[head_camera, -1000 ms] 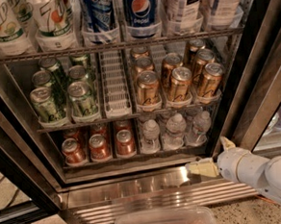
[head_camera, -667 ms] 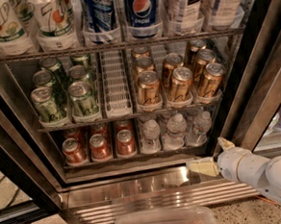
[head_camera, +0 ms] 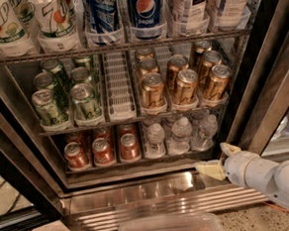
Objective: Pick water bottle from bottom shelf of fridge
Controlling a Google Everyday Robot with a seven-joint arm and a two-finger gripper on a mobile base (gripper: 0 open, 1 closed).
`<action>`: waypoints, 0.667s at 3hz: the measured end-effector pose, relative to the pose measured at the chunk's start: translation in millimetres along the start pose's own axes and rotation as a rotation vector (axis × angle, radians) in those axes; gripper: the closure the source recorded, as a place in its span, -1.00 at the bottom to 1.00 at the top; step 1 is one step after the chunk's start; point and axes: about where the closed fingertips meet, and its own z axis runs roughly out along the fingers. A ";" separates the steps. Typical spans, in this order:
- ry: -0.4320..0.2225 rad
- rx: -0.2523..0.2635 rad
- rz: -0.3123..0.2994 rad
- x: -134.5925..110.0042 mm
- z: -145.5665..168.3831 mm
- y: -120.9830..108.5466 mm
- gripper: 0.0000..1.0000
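**Gripper partly closed over the last second**

Compare the views and you will find the gripper's fingers closer together. The gripper (head_camera: pixel 214 158) sits where it did before, low on the right at the base of the fridge (head_camera: pixel 140 195), just below the right end of the bottom shelf (head_camera: pixel 138 168). Its fingers are less spread than they were, with nothing between them. Nothing on the racks has moved either.

The right edge cuts off the arm (head_camera: pixel 288 183) behind the gripper (head_camera: pixel 219 160), low right of the bottom shelf (head_camera: pixel 133 174).
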 end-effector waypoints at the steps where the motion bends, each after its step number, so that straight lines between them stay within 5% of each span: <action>1: -0.086 0.088 -0.039 -5.5 3.2 -27.7 -0.44; 2: -0.117 0.103 0.007 8.0 20.3 -27.8 -0.64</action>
